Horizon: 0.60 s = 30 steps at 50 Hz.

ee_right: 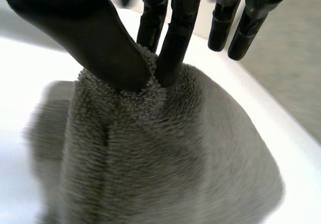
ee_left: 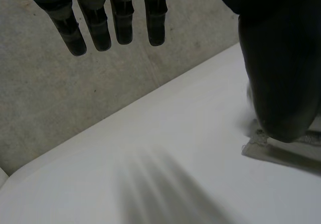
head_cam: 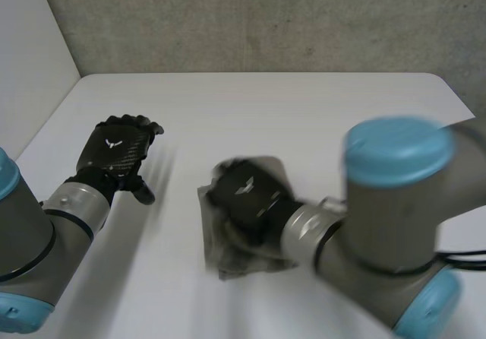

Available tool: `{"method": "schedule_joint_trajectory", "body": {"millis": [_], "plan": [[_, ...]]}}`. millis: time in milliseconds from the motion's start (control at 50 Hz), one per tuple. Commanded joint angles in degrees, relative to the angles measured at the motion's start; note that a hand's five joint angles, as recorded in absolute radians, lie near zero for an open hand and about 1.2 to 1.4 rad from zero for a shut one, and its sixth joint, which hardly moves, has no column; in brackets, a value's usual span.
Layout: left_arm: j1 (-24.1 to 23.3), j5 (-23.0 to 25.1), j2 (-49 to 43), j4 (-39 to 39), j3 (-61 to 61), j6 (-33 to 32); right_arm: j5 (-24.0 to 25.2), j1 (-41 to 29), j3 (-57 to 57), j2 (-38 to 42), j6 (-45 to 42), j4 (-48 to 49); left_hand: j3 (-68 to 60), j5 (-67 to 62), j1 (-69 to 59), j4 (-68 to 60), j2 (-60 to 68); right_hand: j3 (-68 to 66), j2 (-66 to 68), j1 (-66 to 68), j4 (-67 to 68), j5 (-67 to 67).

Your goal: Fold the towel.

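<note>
Plain mid-grey fluffy terry towel on a plain white worktop. The right robot hand on the towel is black with a small white emblem. The left robot hand, apart from the towel, is black with a fine weave pattern and the same emblem. Beyond the towel is a mottled grey concrete wall. The right arm and left arm are grey with light-blue caps.

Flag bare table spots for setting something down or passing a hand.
Free: the far half of the table, between the towel and the wall; also the strip between the left robot hand and the towel. Crowded: near right, with the right arm and the right robot hand pinching the towel.
</note>
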<state>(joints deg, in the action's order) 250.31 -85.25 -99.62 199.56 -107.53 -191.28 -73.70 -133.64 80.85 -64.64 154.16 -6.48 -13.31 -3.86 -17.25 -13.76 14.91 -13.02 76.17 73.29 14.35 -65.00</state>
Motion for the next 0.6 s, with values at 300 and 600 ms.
{"method": "schedule_joint_trajectory", "body": {"millis": [300,600], "plan": [[-4.91,-0.36,-0.57,-0.22,6.27,9.15,-5.67,-2.85,4.32,-4.53,6.50,1.82,3.31,2.47,5.86,3.76,-3.52,3.02,-66.17,-63.29,-4.35,65.00],[-13.01,-0.97,-3.91,-4.88,6.65,16.47,-5.84,8.75,7.57,-7.98,10.98,1.30,3.31,0.96,4.34,3.76,-2.00,3.02,-66.17,-63.29,-4.35,65.00]]}}
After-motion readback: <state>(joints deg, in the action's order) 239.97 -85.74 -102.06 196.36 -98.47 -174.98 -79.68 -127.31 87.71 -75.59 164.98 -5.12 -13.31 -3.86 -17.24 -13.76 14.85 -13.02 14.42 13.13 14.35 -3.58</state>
